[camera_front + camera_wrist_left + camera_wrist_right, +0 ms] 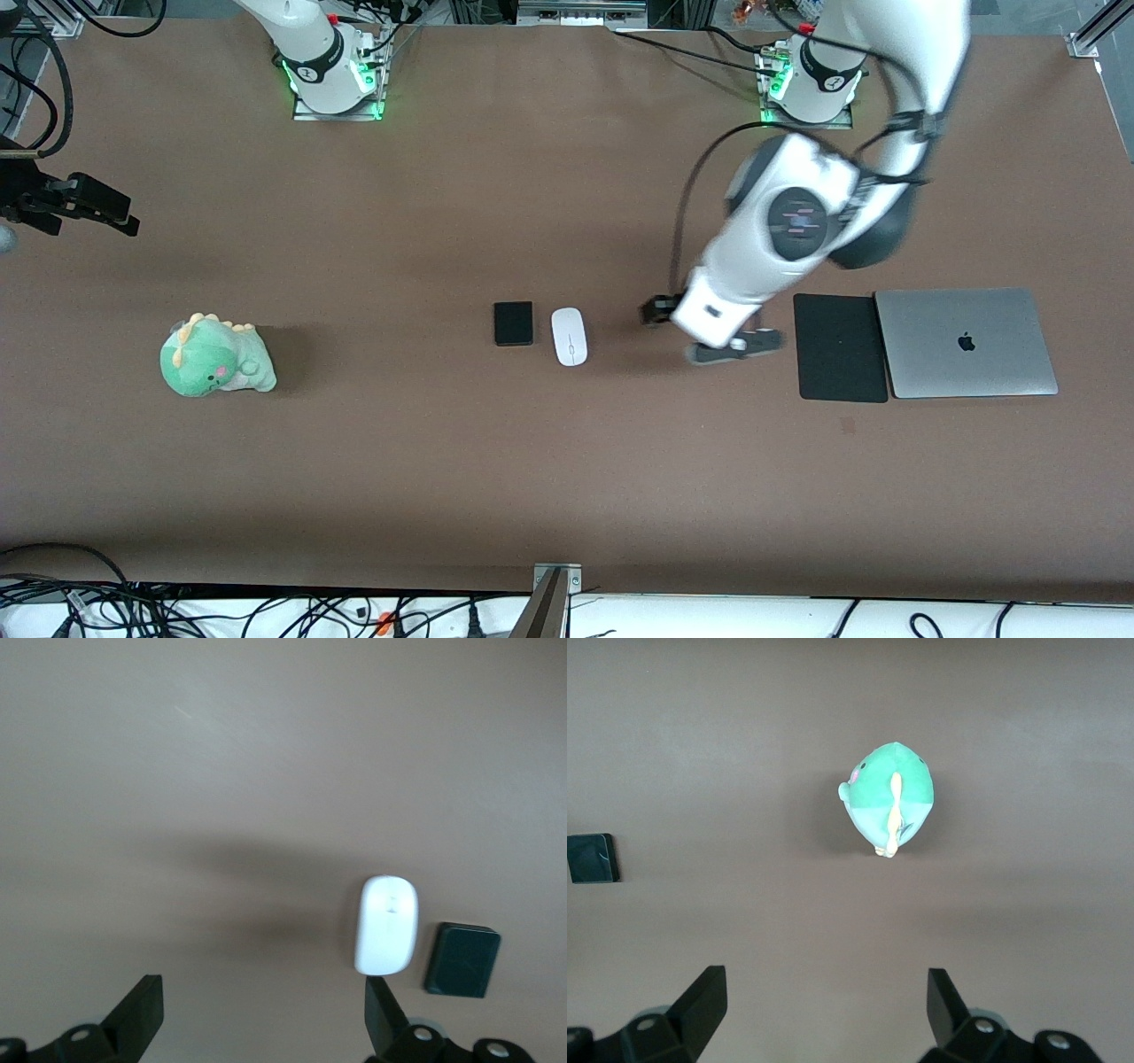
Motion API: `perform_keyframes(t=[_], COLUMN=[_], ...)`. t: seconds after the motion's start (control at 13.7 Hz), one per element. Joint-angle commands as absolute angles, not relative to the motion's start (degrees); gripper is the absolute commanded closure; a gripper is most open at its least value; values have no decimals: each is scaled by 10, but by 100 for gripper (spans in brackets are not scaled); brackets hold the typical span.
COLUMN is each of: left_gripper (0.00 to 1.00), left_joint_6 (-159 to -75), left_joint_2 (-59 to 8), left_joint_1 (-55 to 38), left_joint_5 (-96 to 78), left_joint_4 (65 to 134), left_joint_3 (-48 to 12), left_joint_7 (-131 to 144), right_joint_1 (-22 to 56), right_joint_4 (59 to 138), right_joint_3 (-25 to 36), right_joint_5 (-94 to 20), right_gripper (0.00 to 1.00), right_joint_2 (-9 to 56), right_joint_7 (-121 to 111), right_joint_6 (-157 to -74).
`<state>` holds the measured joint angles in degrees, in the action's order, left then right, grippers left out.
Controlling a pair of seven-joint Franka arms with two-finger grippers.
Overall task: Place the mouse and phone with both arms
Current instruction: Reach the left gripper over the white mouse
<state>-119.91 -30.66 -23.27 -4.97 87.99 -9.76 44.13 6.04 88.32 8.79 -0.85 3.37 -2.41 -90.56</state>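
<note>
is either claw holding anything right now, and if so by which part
Nothing is held. The left claw is open over bare table beside the mouse; the right claw is open above the plush dinosaur.

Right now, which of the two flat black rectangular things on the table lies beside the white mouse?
The small black slab, the phone, lies beside the glossy white oval mouse. The larger black mouse pad lies against the silver laptop.

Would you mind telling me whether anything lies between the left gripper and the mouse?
Nothing visible does. The left gripper, open, hangs over bare table between the mouse and the mouse pad. The phone lies beside the mouse, toward the right arm's end.
</note>
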Motion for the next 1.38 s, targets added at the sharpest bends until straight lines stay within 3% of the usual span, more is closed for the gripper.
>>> perform_keyframes(t=[0.0,0.15,0.44,1.31], left_gripper=[0,0,0,0], left_joint_6=[-1217,-1217,-1258,-1274], left_joint_2=[-433,-495,-533,-555], left_joint_1=[-299,-329,-369,-421], left_joint_5=[3,34,38,38], left_joint_4=[760,712,709,707], left_joint_3=[-85,-82,-55,-14], left_joint_7=[555,597,648,683], right_joint_1=[60,60,60,113], right_joint_4=[870,870,873,891], right_joint_3=[86,86,85,77], right_joint_5=[0,-1,-7,-9], right_gripper=[0,0,0,0], right_joint_2=[37,37,33,87], right_joint_7=[-32,-32,-23,49], right_joint_6=[-901,-894,-860,-857])
